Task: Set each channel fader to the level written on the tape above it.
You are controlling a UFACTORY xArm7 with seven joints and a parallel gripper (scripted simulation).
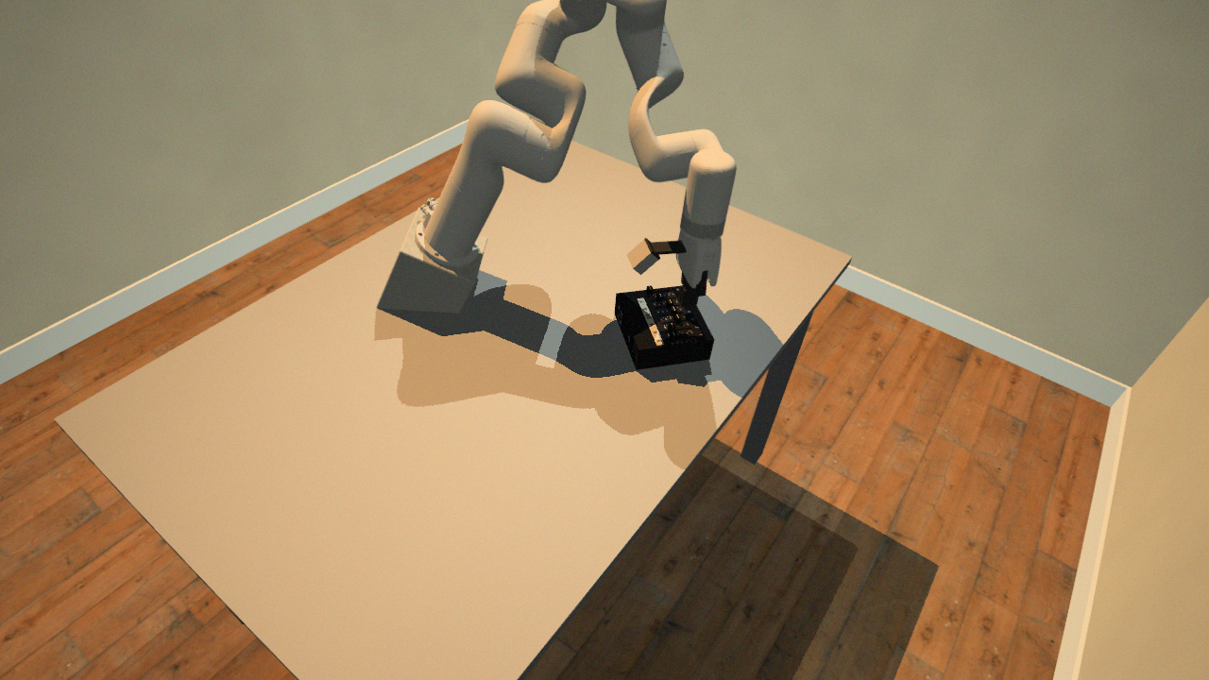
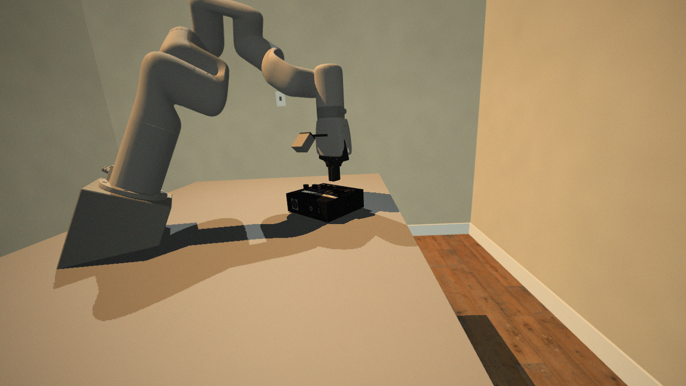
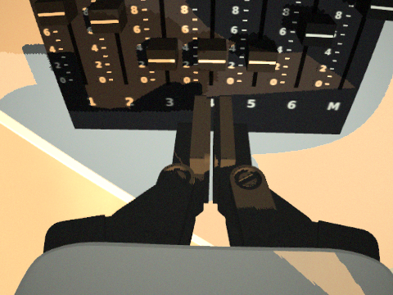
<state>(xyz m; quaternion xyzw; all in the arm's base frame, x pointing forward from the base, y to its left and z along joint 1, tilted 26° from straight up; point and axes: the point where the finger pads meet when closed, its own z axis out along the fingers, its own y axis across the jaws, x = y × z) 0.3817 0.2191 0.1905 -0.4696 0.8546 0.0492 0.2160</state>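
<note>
Just above the black box-shaped lighting desk (image 2: 326,201), dark two-fingered gripper (image 3: 212,115) pressed together, empty; best lowered squarely behind fader 4's cap (image 3: 212,55), nudging gently.

My hand (image 3: 211,115): black fingers, grey housing
Lighting desk (image 1: 668,338): black, pale scale marks
Fader caps (image 3: 162,54): dark, light line
Surface (image 1: 338,473): tan
Floor (image 1: 929,439): brown wood planks

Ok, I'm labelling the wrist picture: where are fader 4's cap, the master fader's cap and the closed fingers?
Fader 4's cap (image 3: 212,55), wrist view, its pale line.
Master fader's cap (image 3: 380,6), wrist view, its left part at the picture's edge.
Fingers, wrist view, the left finger's shaft.
</note>
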